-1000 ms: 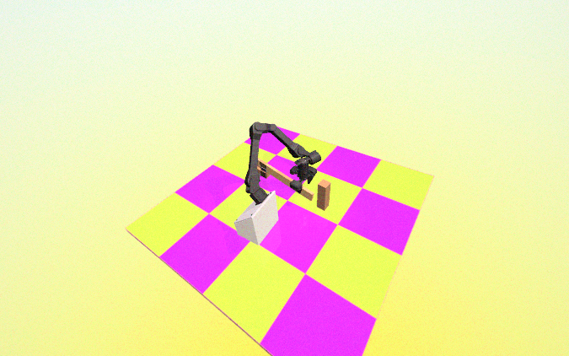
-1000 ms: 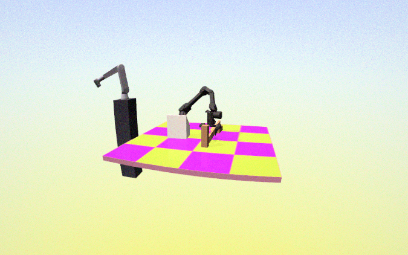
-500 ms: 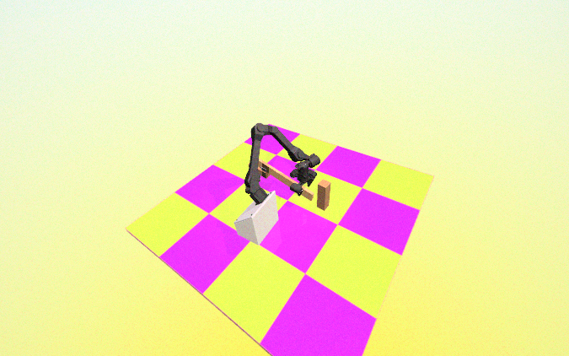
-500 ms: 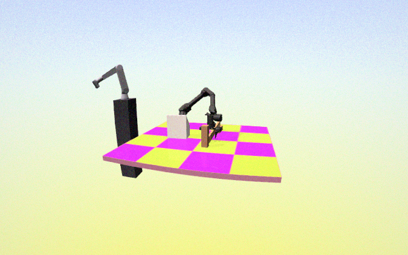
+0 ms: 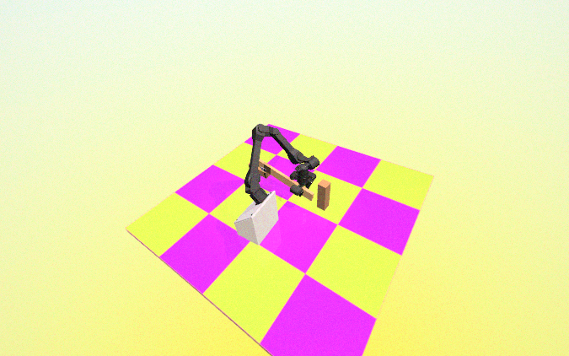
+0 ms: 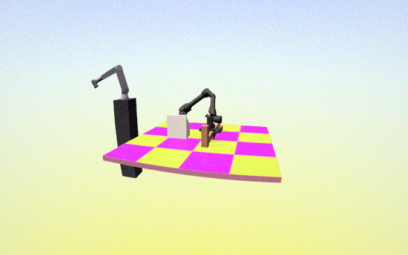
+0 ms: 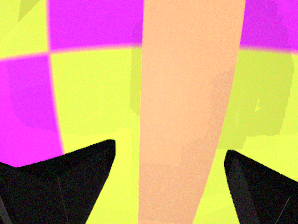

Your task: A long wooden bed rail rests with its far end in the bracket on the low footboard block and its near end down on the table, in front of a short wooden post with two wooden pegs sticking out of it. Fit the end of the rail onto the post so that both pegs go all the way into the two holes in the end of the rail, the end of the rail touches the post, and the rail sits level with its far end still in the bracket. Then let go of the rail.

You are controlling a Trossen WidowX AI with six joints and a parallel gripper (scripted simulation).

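The rail [image 5: 287,180] is a long, slim bar of pale orange-tan wood with a flat top face and square edges. It lies on the checked magenta-and-yellow worktop [image 6: 255,164]. In the top view its long axis runs on a diagonal, from the far end behind the arm's upright link down to the near end, which stops just beside the post [image 5: 323,194] with a small gap visible between them. The near end sits lower than the far end.

The post is a short upright block of darker brown wood, standing apart from the white base block [image 5: 257,221]. The pegs are too small to make out.

The gripper [image 5: 300,184] straddles the rail close to its near end. In the wrist view the rail [image 7: 186,116] runs straight up the frame between the two dark fingers, with yellow worktop visible on each side of it. The jaws are partly closed, not touching the wood, holding nothing.
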